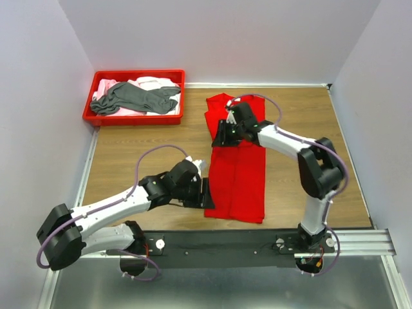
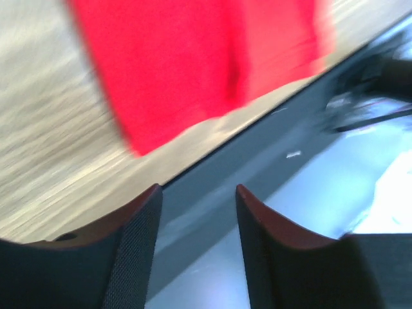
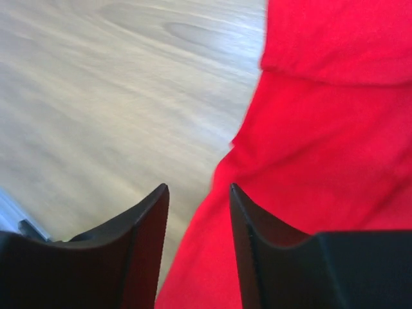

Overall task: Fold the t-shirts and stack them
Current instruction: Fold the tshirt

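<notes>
At the far left, a rigid red plastic tray (image 1: 134,120) is sitting on the wooden table (image 1: 141,154). It is holding a crumpled dark grey t-shirt (image 1: 135,98) draped over pale pink and white t-shirts (image 1: 153,82). Nearer, the left gripper (image 1: 207,193) is hovering just beside the left edge of a bright red cloth t-shirt (image 1: 239,183), its jaws standing apart with nothing between them. The red t-shirt is lying flat at the table's centre as a long narrow band. Its long axis is running near to far, with the broad straight end near and a similarly broad end far. The right gripper (image 1: 223,136) is hanging over the shirt's left edge, towards the far end, jaws parted and gripping nothing.
</notes>
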You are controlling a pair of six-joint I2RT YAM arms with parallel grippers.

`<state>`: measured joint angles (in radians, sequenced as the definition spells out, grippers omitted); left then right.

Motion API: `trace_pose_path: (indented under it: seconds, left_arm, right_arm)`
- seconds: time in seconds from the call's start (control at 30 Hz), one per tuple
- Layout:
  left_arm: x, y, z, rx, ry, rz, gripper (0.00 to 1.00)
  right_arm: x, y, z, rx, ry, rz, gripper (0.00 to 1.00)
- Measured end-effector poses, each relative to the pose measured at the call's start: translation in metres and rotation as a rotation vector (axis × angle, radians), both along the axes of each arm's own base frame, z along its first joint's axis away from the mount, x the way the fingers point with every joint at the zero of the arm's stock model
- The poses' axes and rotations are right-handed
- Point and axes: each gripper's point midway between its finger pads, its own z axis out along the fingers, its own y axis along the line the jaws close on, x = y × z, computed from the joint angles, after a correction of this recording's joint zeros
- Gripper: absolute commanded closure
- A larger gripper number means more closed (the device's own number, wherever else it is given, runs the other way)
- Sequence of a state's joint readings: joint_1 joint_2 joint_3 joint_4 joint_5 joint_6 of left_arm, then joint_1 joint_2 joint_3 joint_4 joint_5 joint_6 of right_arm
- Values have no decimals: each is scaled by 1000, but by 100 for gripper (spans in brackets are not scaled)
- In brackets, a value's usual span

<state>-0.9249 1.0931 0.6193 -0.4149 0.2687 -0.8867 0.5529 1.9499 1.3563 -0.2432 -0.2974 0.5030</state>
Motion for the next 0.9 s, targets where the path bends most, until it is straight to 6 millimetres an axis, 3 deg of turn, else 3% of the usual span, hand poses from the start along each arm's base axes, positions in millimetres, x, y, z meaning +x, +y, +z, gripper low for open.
trace_pose_path:
  seconds: [0.07, 0.13, 0.2, 0.27, 0.37, 0.67, 0.73, 0.9]
  left_arm:
    - [12, -9, 22, -54, -47, 19, 37]
    - [25, -14, 31, -82, -71, 41, 37]
    - [33, -17, 27, -80, -69, 56, 42]
    - [38, -21, 17, -68, -52, 56, 48]
    - [39, -26, -1, -35, -24, 34, 55]
    - [48, -35, -40, 58, 5, -32, 60]
    - [48, -36, -45, 67, 11, -44, 60]
    - [51, -34, -44, 65, 0, -44, 60]
  right_arm:
    - [-6, -4, 27, 23, -48, 4, 48]
    - [-10, -8, 52, 44, -99, 6, 50]
    - [-10, -12, 65, 49, -137, 0, 56]
    - [-11, -15, 66, 39, -148, -1, 66]
    - [-8, -15, 46, 6, -122, 0, 76]
    - [37, 10, -37, -77, -17, 4, 81]
    - [43, 14, -46, -78, -7, 5, 81]
    - [71, 23, -46, -73, -53, -15, 81]
